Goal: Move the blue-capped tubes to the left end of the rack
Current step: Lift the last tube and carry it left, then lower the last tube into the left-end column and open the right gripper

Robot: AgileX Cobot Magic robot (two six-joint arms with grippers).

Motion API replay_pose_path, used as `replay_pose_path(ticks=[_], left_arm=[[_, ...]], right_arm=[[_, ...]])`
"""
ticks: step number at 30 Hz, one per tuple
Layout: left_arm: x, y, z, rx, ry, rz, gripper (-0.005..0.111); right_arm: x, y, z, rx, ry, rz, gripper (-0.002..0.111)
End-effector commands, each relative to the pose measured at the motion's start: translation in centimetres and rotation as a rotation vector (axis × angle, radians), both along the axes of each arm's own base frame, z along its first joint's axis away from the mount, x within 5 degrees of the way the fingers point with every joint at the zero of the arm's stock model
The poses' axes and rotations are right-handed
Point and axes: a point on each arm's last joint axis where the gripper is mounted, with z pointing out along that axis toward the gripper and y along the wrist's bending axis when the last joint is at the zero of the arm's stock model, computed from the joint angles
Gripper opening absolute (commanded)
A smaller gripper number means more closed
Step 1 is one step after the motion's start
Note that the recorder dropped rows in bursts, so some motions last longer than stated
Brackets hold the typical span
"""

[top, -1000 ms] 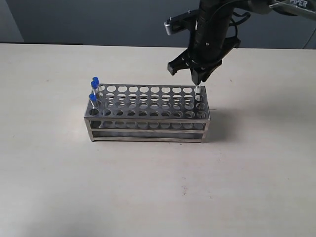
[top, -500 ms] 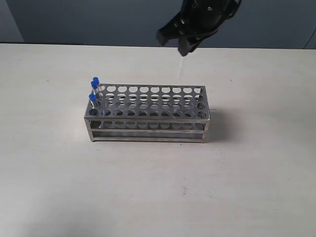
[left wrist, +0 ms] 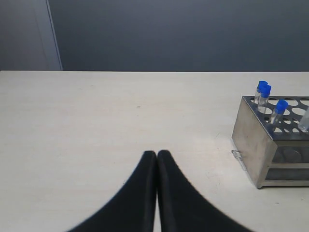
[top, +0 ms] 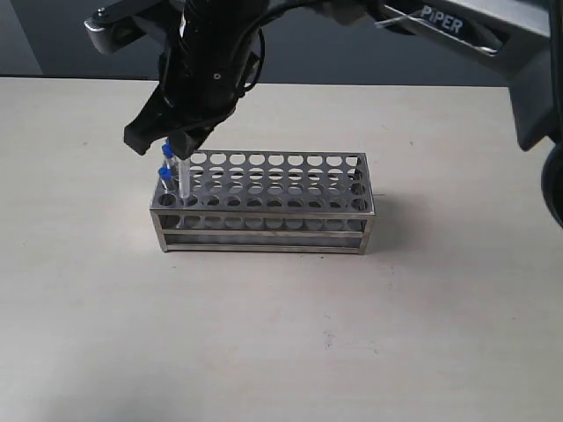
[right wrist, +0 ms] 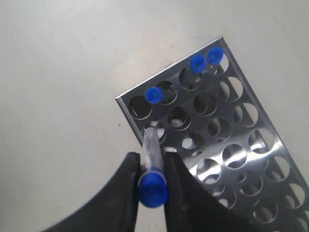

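The silver rack [top: 264, 204] stands mid-table. My right gripper [top: 180, 148] reaches across to the rack's left end, shut on a blue-capped tube [top: 183, 180] held upright. The tube's lower tip is at a hole beside the end corner. In the right wrist view the fingers [right wrist: 179, 179] clamp the tube [right wrist: 151, 145] just below its cap. Three other blue-capped tubes [right wrist: 153, 94] [right wrist: 196, 63] [right wrist: 215, 55] stand in holes at that end of the rack [right wrist: 231, 145]. The exterior view shows two of them [top: 167, 151] [top: 164, 173]. My left gripper [left wrist: 157, 153] is shut and empty, hovering over bare table left of the rack [left wrist: 263, 145].
The beige table [top: 281, 334] surrounds the rack, with a dark wall behind it. The right arm's black body [top: 211, 61] hangs over the rack's left half. The remaining holes along the rack show no tubes.
My right gripper lifted the tube out of the rack's right end, carried it leftward over the rack, and now holds it low at the left end.
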Motion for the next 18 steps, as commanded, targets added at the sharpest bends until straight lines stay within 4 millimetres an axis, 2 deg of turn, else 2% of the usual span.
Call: replay_pose_path(ticks=[1, 4, 9, 14, 18], left_arm=[[0.0, -0.1, 0.2, 0.001, -0.013, -0.009, 0.001], [0.0, -0.1, 0.2, 0.001, -0.013, -0.009, 0.001], [0.0, -0.1, 0.2, 0.001, -0.013, -0.009, 0.001], [0.0, -0.1, 0.2, 0.001, -0.013, -0.009, 0.001], [0.0, -0.1, 0.2, -0.001, -0.011, -0.008, 0.001]], right_arm=[[0.3, 0.8, 0.6, 0.033, 0.006, 0.010, -0.001], [0.4, 1.1, 0.3, 0.040, 0.016, 0.012, -0.001], [0.8, 1.5, -1.7, 0.003, 0.037, 0.025, -0.001], [0.3, 2.8, -3.4, 0.003, 0.048, 0.060, -0.001], [-0.3, 3.5, -3.9, 0.027, 0.062, 0.096, -0.001]])
